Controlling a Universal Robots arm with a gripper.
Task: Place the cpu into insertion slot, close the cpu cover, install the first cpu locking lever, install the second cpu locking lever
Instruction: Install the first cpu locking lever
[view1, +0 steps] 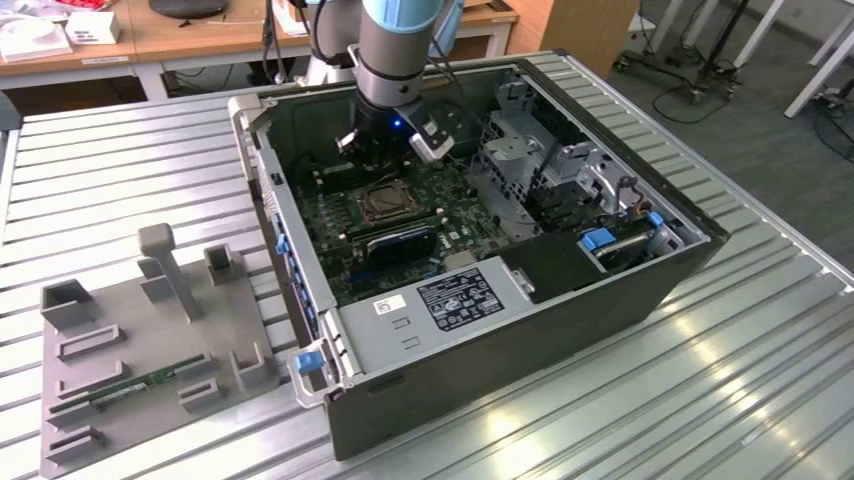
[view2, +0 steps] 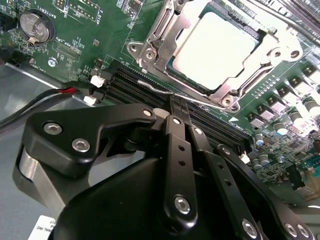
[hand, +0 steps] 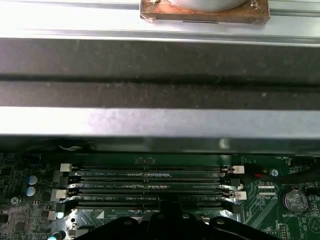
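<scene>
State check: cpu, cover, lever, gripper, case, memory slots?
cpu: seated, face up.
cover: down over the cpu.
lever: along the socket edge; cannot tell whether it is latched.
gripper: shut, tips at the lever.
case: side open.
memory slots: empty.

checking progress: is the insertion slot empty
No, the cpu lies in the insertion slot, framed by the cpu cover.

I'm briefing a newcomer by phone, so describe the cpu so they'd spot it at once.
Inside the open computer case, find the green board. On it sits a silvery cover frame; the cpu is the pale, plain square within it, unlike the dark ribbed slots alongside.
</scene>
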